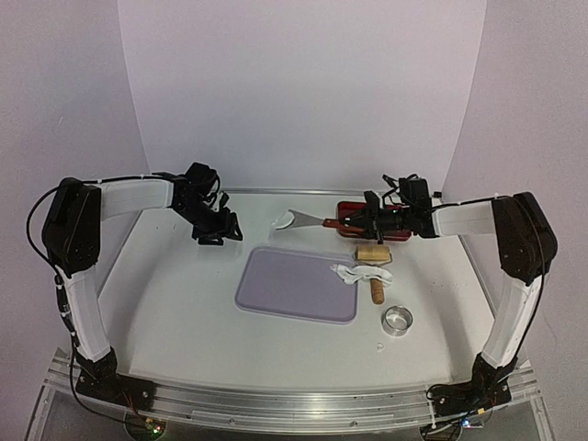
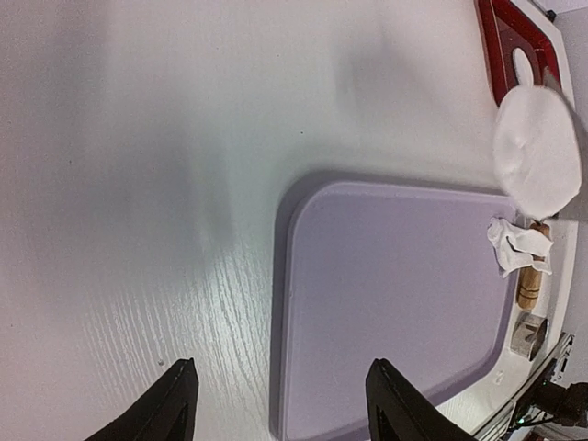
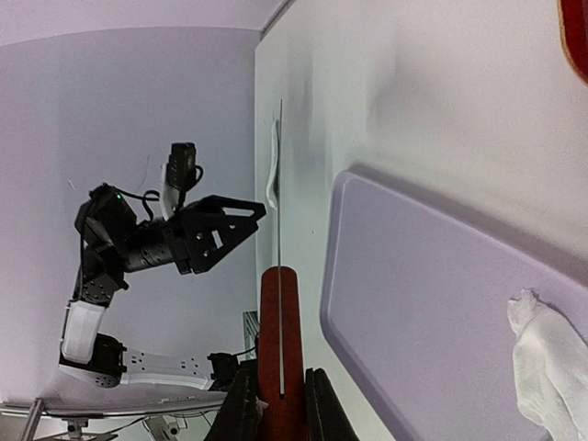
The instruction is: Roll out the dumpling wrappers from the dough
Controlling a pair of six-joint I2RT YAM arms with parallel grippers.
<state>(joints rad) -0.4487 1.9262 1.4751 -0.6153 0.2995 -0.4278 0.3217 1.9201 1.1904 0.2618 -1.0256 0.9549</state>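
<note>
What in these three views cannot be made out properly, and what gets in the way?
- Red tray: top view, mostly behind the right gripper; left wrist view, cut by the edge.
- Spatula blade: right wrist view, edge-on, so the wrapper on it shows only as a sliver.
- Wooden roller: top view, partly under dough scraps.
- Ring cutter: left wrist view, small and blurred.

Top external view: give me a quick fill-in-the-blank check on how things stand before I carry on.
1. The right gripper is shut on the ____ handle of the metal spatula, whose blade carries a round white dumpling wrapper.
2. The left gripper hangs ____, holding nothing, above the white table.
3. The ragged white dough scraps lie at the edge of the lavender rectangular board, next to the ____ roller.
Missing words: red; open; wooden.
</note>
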